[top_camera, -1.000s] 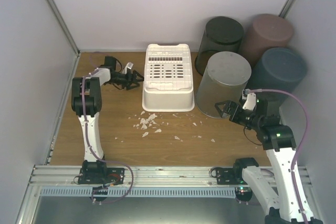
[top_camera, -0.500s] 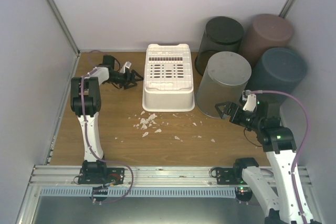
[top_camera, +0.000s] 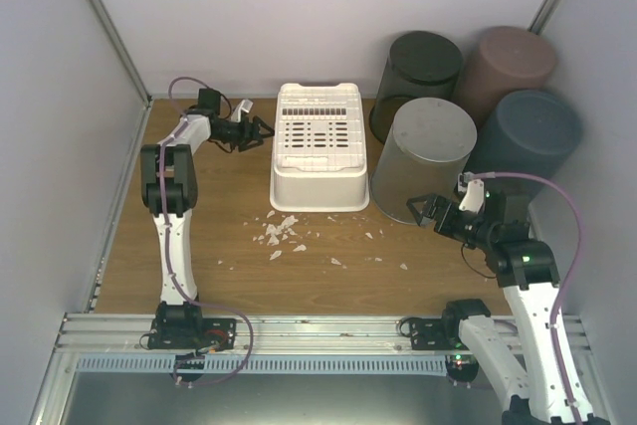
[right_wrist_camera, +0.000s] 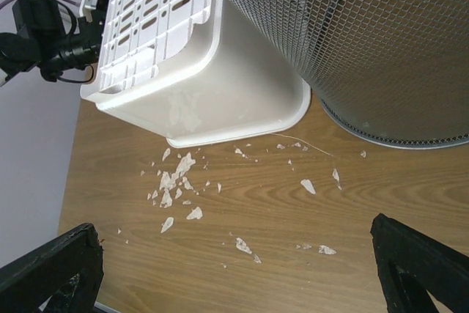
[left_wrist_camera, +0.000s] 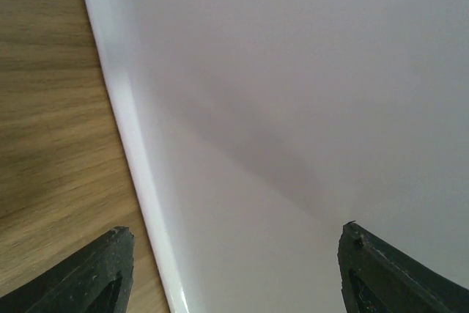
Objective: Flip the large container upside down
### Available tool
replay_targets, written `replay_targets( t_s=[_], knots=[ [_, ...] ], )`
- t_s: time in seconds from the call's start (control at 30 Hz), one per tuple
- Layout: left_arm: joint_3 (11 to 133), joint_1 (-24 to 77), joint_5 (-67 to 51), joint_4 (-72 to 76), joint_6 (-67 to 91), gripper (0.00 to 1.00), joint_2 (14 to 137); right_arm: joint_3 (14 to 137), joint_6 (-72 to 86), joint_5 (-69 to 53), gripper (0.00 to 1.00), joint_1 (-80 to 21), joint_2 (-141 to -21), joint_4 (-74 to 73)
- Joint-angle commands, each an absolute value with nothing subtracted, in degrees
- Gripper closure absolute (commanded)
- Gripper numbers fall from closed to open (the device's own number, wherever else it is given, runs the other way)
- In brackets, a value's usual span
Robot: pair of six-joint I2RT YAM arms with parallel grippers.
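The large white container point(top_camera: 318, 146) stands upside down at the back middle of the table, its slotted base facing up. My left gripper point(top_camera: 261, 131) is open and empty at its left side, near the back corner. In the left wrist view the white wall point(left_wrist_camera: 293, 108) fills the frame between my spread fingertips point(left_wrist_camera: 110, 273), with the rim on the wood. My right gripper point(top_camera: 423, 208) is open and empty, raised beside the grey mesh bin point(top_camera: 423, 156). The right wrist view shows the container point(right_wrist_camera: 220, 86) ahead on the left.
Upturned mesh bins stand at the back right: grey, black point(top_camera: 418, 72), brown point(top_camera: 508, 67) and dark blue-grey point(top_camera: 526, 136). White chips point(top_camera: 282, 231) lie scattered on the wood in front of the container. Walls close the left, back and right sides.
My left gripper has moved toward the back wall along the container's left side, still open. The right arm has barely shifted.
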State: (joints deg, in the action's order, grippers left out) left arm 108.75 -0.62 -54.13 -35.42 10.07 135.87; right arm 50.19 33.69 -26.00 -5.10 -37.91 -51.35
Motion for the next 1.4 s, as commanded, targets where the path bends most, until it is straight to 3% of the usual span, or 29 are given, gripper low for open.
replay_targets(
  t_s=[0.0, 0.43, 0.77, 1.1, 1.37],
  knots=[
    [110.81, -0.43, -54.65, -35.11, 10.33, 0.24, 137.06, 49.94, 32.77, -26.19, 0.0, -5.62, -38.35, -49.61],
    [116.69, 3.89, -55.24, -33.33, 12.41, 0.23, 138.1, 49.17, 30.21, -26.07, 0.0, -5.62, -37.76, -45.79],
    [112.36, -5.31, -49.26, -41.59, 4.87, 0.24, 130.49, 56.48, 26.24, -23.41, 0.0, -5.61, -35.33, -47.56],
    [101.88, -21.14, -48.18, -44.65, -5.33, 0.24, 107.72, 57.66, 26.33, -23.11, 0.0, -5.6, -31.65, -41.57],
    [85.73, -23.93, -39.86, -37.62, -10.73, 0.22, 81.56, 57.6, 25.33, -25.94, 0.0, -5.62, -29.38, -40.09]
  ],
)
